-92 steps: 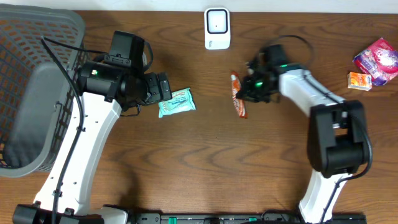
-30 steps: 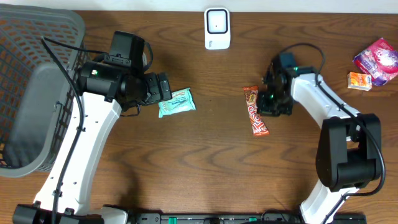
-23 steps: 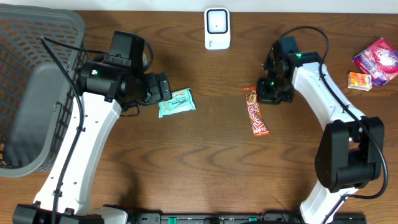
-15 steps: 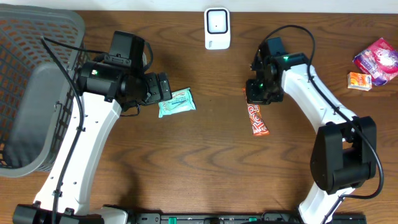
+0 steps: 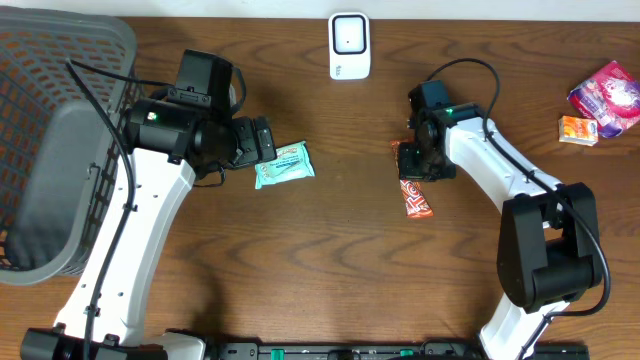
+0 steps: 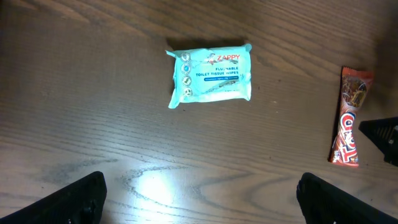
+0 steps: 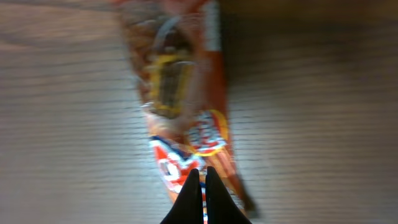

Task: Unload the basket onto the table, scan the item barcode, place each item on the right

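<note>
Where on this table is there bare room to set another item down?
The wood between the wipes pack and the candy bar is bare, as is the wide strip in front of them. Crowded: basket on the left, snack packets far right.

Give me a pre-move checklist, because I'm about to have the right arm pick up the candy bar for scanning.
1. Right gripper open for the pick: not ok, it is shut over the candy bar.
2. Bar lying flat, apart from other items: ok.
3. Scannable side facing up: cannot tell; only the logo side shows.
4. Way to the scanner free: ok, nothing lies between.
5. Left gripper out of the way: ok, open near the wipes pack.
</note>
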### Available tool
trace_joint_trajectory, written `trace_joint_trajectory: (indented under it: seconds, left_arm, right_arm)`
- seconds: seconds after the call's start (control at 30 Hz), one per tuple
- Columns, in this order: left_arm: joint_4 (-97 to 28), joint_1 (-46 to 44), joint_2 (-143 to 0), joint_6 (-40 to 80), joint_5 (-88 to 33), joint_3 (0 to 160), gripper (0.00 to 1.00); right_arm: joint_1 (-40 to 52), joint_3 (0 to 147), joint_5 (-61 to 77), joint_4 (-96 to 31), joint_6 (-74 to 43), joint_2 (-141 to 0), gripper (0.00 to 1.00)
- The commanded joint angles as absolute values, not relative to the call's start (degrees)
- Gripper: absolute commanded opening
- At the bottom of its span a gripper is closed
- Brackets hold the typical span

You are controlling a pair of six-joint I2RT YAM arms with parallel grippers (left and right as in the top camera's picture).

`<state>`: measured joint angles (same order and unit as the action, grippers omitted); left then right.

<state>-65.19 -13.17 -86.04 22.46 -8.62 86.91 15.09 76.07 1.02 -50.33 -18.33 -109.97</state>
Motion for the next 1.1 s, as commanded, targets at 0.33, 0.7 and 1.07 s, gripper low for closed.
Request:
trace_joint_trajectory:
  seconds: [0.33,0.7,1.07]
  left_arm:
    - [-65.34,-13.08,-86.08,22.31,-8.08,87.22,0.98]
    - [-65.34,-13.08,-86.08,22.31,-8.08,87.22,0.98]
    - [-65.34,-13.08,-86.08,22.31,-8.08,87.22,0.98]
  right_arm:
    - [16.19,84.71,0.73,-58.13,-18.72,-109.93,0.01]
    - [20.53,82.37,-4.47,-55.88,-18.74,-110.45,0.01]
    - [21.37,74.94,-6.87,-47.7,-20.64,-112.25,0.01]
